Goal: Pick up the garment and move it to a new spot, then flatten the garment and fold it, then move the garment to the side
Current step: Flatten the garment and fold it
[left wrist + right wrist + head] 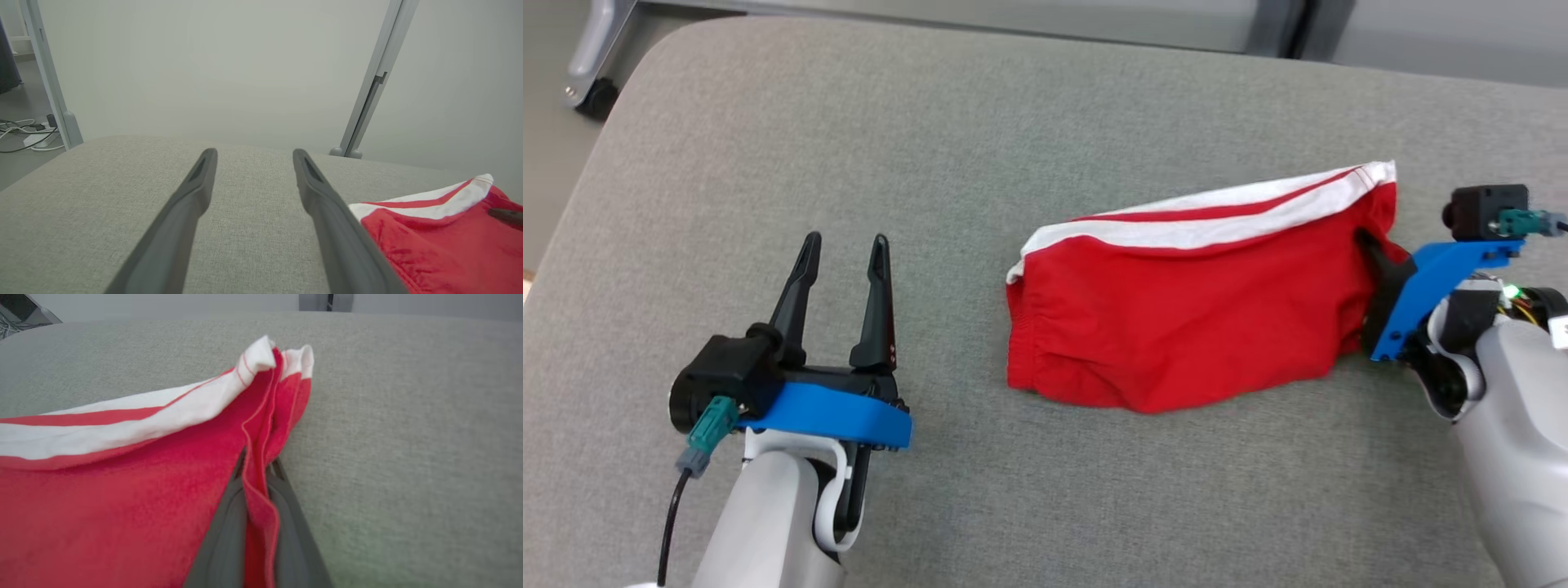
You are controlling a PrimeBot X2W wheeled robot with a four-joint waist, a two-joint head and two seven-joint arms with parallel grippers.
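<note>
While tight on the red garment point(1176, 327), right end effector point(259, 459); left end effector point(844, 245) wide apart, clear of it.

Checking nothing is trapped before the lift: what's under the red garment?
The red garment lies on the grey cushioned surface. The right gripper is shut on its right edge. Anything beneath the cloth is covered.

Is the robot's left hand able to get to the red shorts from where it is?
Probably yes. The left gripper is open, and just bare grey padding lies between it and the red shorts. The right gripper is shut on their other end.
</note>
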